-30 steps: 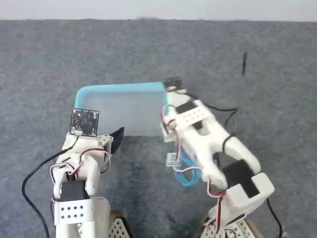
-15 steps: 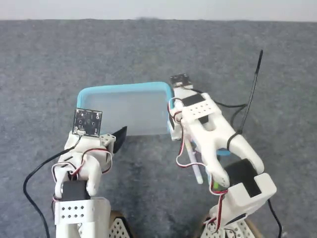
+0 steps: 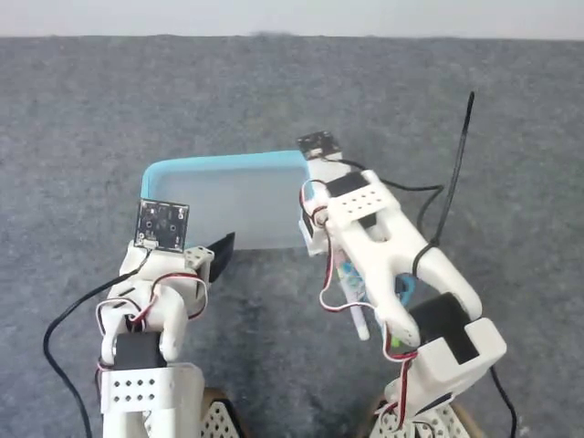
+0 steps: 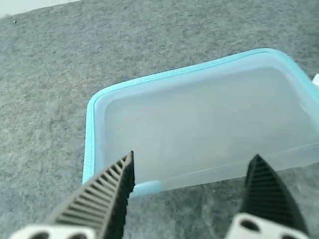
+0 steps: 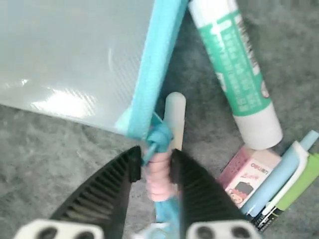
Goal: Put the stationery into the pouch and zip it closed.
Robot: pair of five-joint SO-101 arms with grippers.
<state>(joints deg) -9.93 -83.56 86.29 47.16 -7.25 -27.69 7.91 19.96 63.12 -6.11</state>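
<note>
At pouch (image 5: pixel 75 50) corner, right claw (image 5: pixel 154 152) pinching blue cord (image 5: pixel 159 134)

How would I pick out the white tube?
Start at the translucent pouch with its blue zipper edge. Just beyond that edge lies the stationery; the tube is the fattest piece, white with a green band, next to thin pens and a pink box.

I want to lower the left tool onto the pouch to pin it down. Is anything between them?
Nothing visible stands between them. The left tool hangs open above the near edge of the pouch, and nothing lies on the pouch surface beneath it.
</note>
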